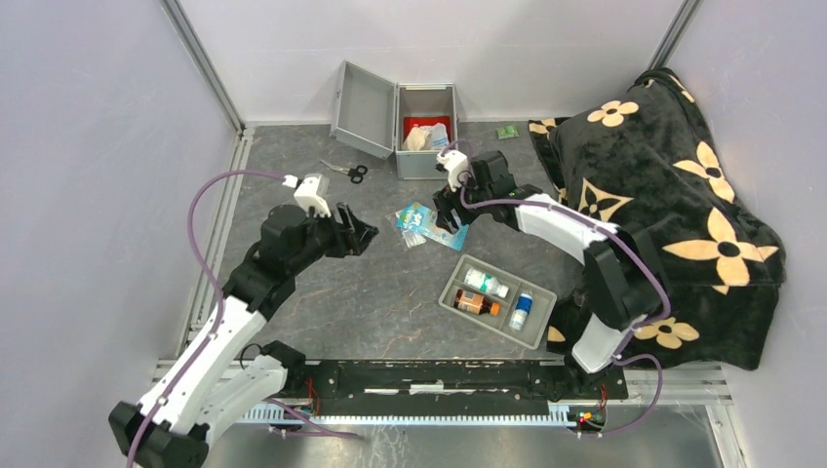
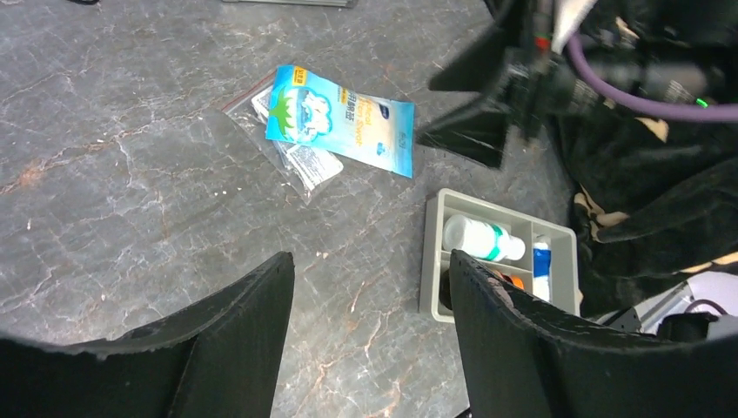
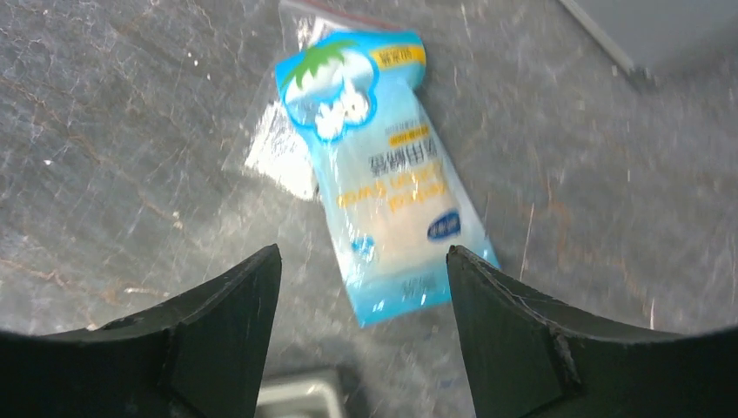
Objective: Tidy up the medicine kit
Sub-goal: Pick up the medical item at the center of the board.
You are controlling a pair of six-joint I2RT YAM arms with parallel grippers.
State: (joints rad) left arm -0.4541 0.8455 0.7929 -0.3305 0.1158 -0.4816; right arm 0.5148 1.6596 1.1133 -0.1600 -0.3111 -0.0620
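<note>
The silver-grey medicine kit (image 1: 425, 132) stands open at the back of the table, its lid (image 1: 363, 108) swung left, with a red item and white packets inside. A blue-and-white cotton packet (image 1: 421, 223) lies on a clear zip bag mid-table; it also shows in the left wrist view (image 2: 341, 121) and the right wrist view (image 3: 383, 187). My right gripper (image 1: 450, 220) is open just above the packet's near end (image 3: 364, 259). My left gripper (image 1: 363, 234) is open and empty, left of the packet (image 2: 372, 266).
A shallow grey divided tray (image 1: 496, 299) holds a white bottle (image 1: 486, 284), an orange bottle (image 1: 475, 304) and a blue-white tube (image 1: 521, 310). Scissors (image 1: 347, 172) lie left of the kit. A small green packet (image 1: 505, 132) lies behind. A black flowered blanket (image 1: 673, 195) covers the right side.
</note>
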